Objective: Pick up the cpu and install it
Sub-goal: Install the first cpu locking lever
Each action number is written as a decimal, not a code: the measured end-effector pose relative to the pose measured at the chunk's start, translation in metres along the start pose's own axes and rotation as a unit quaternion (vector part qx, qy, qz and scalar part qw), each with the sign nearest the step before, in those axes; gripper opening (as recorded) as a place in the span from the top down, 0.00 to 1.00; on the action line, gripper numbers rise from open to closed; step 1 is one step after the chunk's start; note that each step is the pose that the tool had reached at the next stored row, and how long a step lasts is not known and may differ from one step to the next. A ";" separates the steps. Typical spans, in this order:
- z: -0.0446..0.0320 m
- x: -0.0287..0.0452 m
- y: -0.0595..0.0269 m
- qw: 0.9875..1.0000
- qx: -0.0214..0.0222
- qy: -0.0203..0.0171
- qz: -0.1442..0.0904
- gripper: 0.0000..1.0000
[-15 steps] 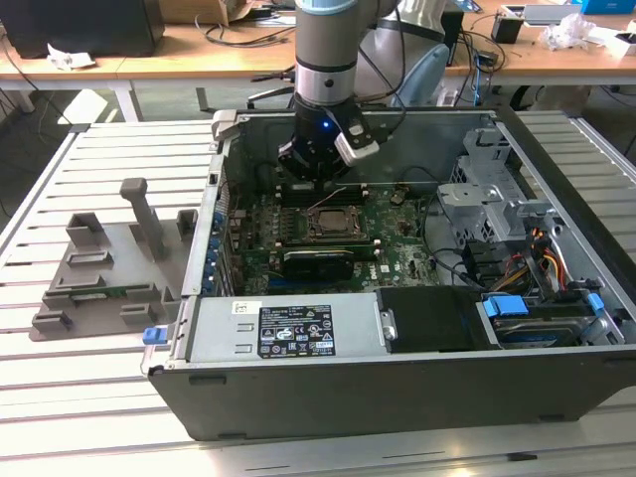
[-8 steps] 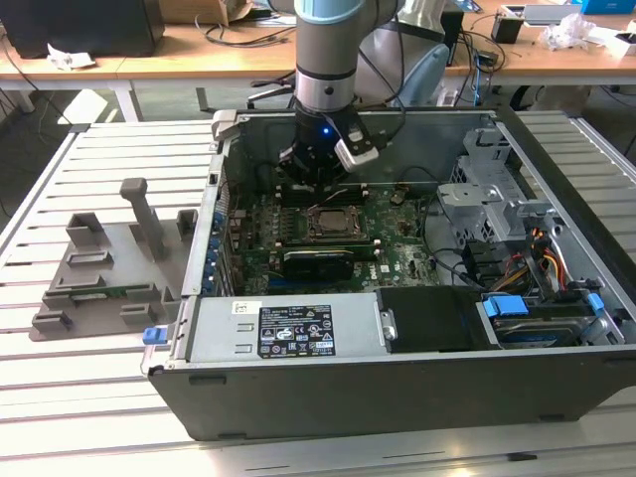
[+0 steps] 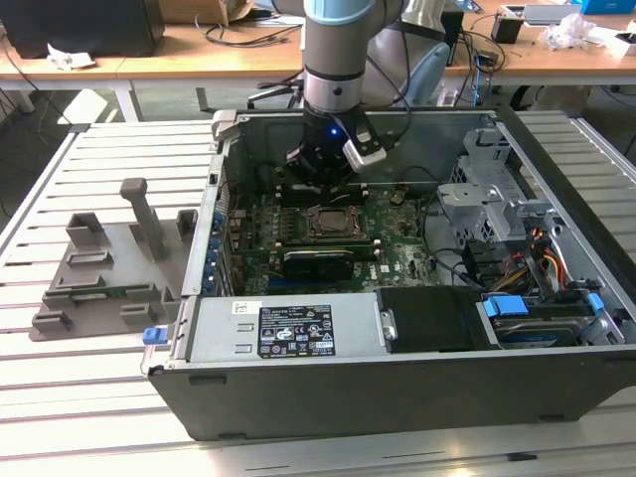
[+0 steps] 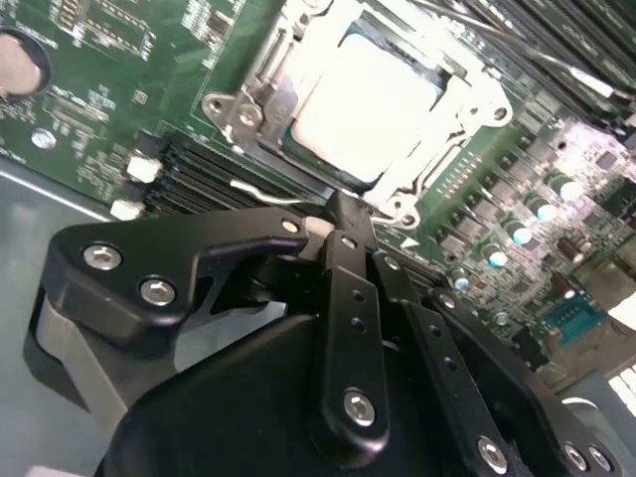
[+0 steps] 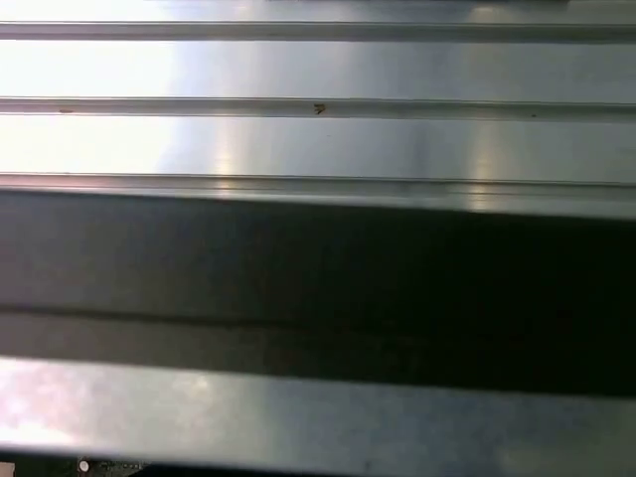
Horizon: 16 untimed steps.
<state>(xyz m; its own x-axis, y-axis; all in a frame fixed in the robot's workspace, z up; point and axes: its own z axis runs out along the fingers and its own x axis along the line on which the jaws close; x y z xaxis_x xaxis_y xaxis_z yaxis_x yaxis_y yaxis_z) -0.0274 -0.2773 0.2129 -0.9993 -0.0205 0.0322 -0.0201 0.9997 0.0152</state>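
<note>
One arm: I see it reaching down into the open computer case in the exterior view, its wrist above the motherboard.
Pincer: in the second wrist view the pincer has its black fingers pressed together, tips meeting just beside the socket frame; I see nothing pinched between them. In the exterior view the pincer hangs just behind the socket.
Cpu: the cpu lies flat inside the socket frame on the motherboard, its pale metal top bright under the light and a thin dark rim showing along one edge. In the exterior view I find the cpu near the middle of the board, directly in front of the pincer.
Contact: the fingertips sit close to the frame's edge; I cannot tell whether they touch it.
Socket frame: metal, open around the chip, with screws at its corners.
Fixture plate: a grey plastic fixture plate with upright posts rests on the slatted counter, toward the exterior view's left, right beside the case.
Case interior: drive cage and bundled cables toward the exterior view's right; a labelled power supply along the near wall.
First wrist view: I get slatted metal ribs and a dark band beneath them.
</note>
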 end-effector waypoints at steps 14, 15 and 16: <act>0.0069 -0.0176 0.0097 1.000 0.011 0.001 0.000 0.89; 0.0073 -0.0180 0.0097 1.000 0.011 0.001 0.000 0.89; 0.0076 -0.0184 0.0097 1.000 0.012 0.001 0.000 0.89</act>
<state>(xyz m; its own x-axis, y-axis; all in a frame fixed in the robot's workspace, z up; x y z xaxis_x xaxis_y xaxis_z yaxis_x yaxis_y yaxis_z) -0.0095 -0.2671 0.2048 -0.9992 -0.0198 0.0342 -0.0201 0.9998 -0.0082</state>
